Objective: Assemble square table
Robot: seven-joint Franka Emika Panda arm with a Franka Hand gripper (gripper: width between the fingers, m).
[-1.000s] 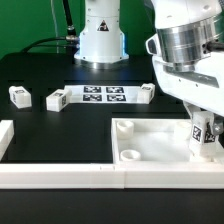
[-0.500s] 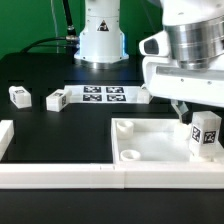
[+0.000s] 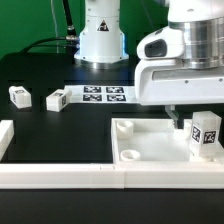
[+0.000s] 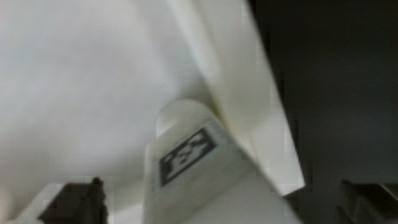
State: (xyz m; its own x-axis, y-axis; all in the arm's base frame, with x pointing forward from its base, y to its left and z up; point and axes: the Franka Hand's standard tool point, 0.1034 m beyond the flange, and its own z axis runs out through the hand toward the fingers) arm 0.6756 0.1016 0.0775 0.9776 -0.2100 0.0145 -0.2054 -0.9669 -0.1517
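Plainly, leg [image 3: 206, 136] (tagged) stands upright in tabletop [image 3: 153, 139].

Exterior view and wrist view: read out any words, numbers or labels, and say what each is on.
No words or numbers can be read.
Marker board: black-and-white tag patterns only.
Upright leg in the square tabletop: tag pattern, no text.
Loose legs at the exterior view's left: tag patterns only.

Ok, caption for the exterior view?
Open two-finger gripper hovers over a short white tagged leg block standing in the white square plastic tabletop.
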